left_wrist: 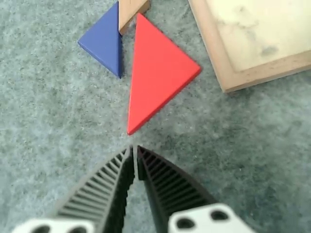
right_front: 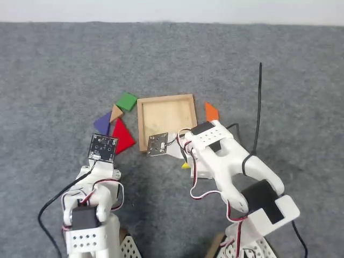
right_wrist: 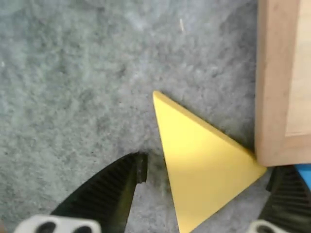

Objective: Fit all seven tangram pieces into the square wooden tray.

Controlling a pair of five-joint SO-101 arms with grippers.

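Straddling the yellow triangle, the right gripper has its jaws wide; the piece touches the tray corner, just below centre in the high view. Left gripper, jaws together, points at the red triangle.

Grey felt-like tabletop w/ pale wall strip behind.

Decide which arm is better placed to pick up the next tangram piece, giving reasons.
Right, probably: the right gripper is open astride the yellow triangle beside the tray. The left gripper is shut, just short of the red triangle.
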